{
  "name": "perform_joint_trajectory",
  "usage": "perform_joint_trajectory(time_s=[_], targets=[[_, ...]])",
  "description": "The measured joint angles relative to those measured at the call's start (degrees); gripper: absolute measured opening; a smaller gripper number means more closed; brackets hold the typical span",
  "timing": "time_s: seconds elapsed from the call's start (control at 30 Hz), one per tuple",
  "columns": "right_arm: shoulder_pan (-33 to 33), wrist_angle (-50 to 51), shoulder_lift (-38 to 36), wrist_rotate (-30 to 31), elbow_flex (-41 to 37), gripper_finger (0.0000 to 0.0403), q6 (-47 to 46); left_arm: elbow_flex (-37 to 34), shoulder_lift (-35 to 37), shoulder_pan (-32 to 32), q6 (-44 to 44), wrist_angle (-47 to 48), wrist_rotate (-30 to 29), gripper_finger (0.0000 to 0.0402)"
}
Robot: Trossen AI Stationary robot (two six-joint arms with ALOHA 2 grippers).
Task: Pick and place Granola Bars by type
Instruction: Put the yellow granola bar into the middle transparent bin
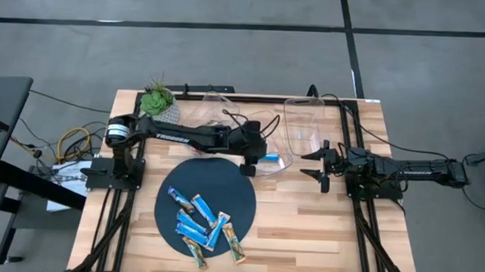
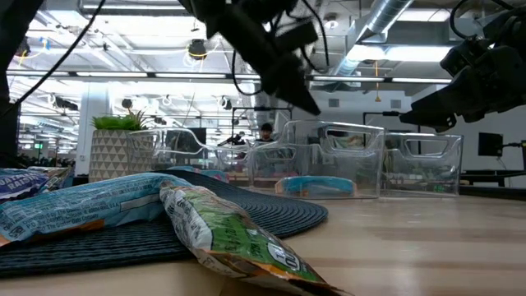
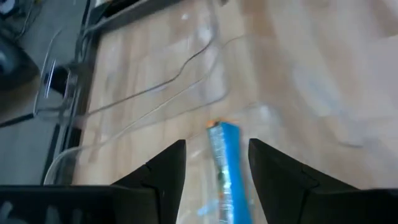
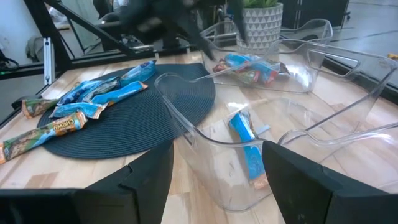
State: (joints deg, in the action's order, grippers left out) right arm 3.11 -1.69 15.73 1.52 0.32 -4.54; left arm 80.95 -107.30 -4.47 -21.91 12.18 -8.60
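Several granola bars (image 1: 206, 225) lie flat in a loose pile on the dark round mat (image 1: 183, 178), mostly blue, some with green or orange. One blue bar (image 3: 225, 168) lies flat on the floor of the middle clear bin (image 1: 284, 162). My left gripper (image 1: 248, 166) hangs open above that bar, well clear of it in the low view, where the gripper (image 2: 302, 97) is high over the bar (image 2: 316, 185). A few bars (image 4: 249, 67) lie in the far left bin. My right gripper (image 1: 313, 165) waits open to the right of the middle bin.
Three clear bins stand along the far half of the table: far left (image 1: 204, 110), middle, and far right (image 1: 302, 126). A potted plant (image 1: 156, 102) sits at the far left corner. Bare wood lies right of the mat (image 1: 304, 221).
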Motion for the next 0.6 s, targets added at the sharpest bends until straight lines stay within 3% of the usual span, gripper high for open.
perform_joint_trajectory(time_s=[0.6], targets=[[0.01, -0.02, 0.0, 0.02, -0.01, 0.024, -0.02, 0.0, 6.52, 20.02, 0.25, 24.99, 0.39, 0.0168]])
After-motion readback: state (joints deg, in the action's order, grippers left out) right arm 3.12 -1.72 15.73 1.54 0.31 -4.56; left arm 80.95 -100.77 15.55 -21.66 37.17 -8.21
